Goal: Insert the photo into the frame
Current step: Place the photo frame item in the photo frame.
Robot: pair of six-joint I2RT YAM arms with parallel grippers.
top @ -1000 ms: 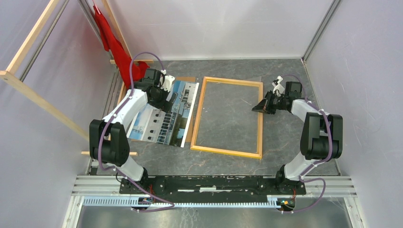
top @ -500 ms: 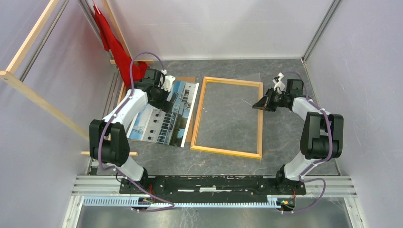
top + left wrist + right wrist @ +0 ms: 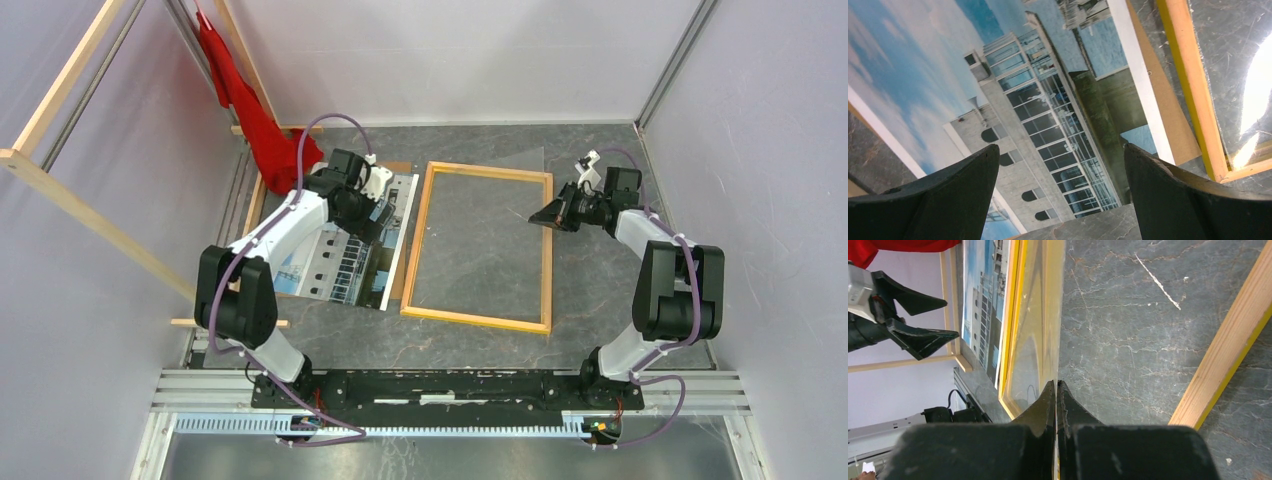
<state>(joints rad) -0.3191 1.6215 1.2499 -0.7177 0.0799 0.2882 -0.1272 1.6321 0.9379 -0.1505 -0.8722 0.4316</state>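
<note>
The photo (image 3: 340,250), a print of a pale building under blue sky, lies face up on a brown backing board (image 3: 398,285), left of the frame (image 3: 549,250). The frame lies flat with its wooden side up. My left gripper (image 3: 385,212) hovers open over the photo's right part; in the left wrist view the photo (image 3: 1038,100) fills the gap between the fingers (image 3: 963,185). My right gripper (image 3: 548,215) is shut on the right edge of a clear sheet (image 3: 530,160) and holds it tilted over the frame. In the right wrist view the sheet (image 3: 1038,340) runs edge-on out from the closed right gripper (image 3: 1056,382).
A red cloth (image 3: 250,110) hangs at the back left next to wooden rails (image 3: 80,200). The table top (image 3: 600,300) is dark marbled grey. White walls close in the left, back and right sides. The arms' mounting rail (image 3: 450,385) runs along the near edge.
My left gripper has moved right across the photo, toward the frame's left rail. My right gripper has shifted slightly back, still pinching the clear sheet.
</note>
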